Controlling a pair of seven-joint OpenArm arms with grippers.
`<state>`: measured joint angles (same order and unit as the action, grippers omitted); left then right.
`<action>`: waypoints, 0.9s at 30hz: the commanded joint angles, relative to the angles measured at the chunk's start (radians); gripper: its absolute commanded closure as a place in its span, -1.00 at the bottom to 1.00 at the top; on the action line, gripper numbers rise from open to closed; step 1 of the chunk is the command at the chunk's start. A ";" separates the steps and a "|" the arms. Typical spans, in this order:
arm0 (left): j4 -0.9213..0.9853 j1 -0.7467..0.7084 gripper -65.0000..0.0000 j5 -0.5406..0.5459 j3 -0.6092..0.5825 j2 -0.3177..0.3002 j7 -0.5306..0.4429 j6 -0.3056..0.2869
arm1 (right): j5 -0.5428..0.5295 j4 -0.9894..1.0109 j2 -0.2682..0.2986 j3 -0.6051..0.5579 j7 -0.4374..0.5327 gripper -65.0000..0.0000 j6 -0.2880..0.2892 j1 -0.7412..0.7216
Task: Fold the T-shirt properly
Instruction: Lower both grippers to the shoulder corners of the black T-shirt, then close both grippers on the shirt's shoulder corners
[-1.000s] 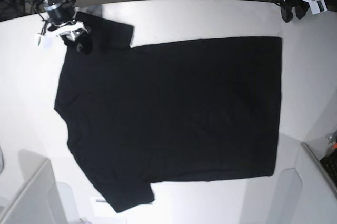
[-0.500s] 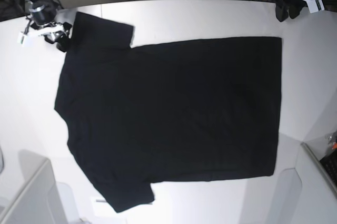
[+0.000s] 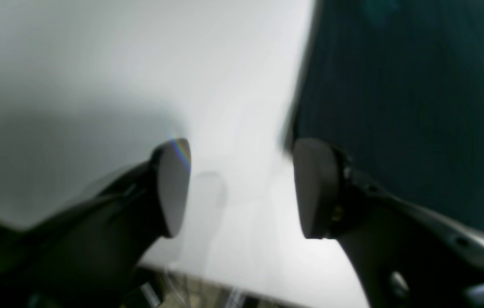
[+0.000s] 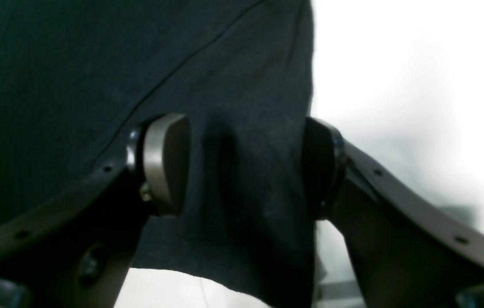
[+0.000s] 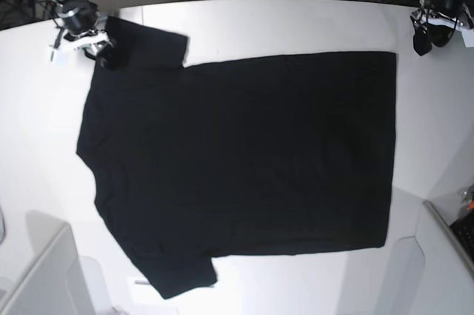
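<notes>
The right gripper [image 5: 100,47] hangs at the far sleeve of the black T-shirt [image 5: 244,159], which lies spread flat on the white table [image 5: 296,26], while the left gripper [image 5: 433,33] sits off the hem corner over bare tabletop. The right wrist view adds that its jaws stand apart, straddling sleeve cloth without pinching it. The left wrist view shows those jaws parted too, empty, beside the shirt's edge.
</notes>
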<state>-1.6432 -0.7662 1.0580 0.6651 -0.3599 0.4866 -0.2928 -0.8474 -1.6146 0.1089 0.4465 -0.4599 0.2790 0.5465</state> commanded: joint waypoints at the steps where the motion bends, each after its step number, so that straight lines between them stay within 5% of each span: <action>1: -0.012 0.006 -0.22 0.015 0.029 0.017 0.036 -0.035 | 0.004 -0.003 0.004 0.001 -0.021 -0.15 -0.004 0.011; 7: -0.012 0.096 -0.22 -0.137 0.086 0.089 0.163 -0.121 | 0.004 0.049 0.002 0.002 -0.021 -0.06 -0.004 0.005; 13: -0.012 0.138 -0.22 -0.230 0.081 0.146 0.165 -0.127 | 0.004 0.095 0.008 0.001 -0.021 1.00 0.019 -0.006; 27: 0.068 0.242 -0.20 -0.233 0.029 0.143 0.168 -0.127 | 0.004 0.095 0.005 0.001 -0.021 1.00 0.038 -0.004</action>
<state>-1.5616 -0.5262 0.8131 0.6926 -0.2054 0.6552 -0.4118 -0.8722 -1.5204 0.1120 0.4496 -0.4416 0.3302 0.5301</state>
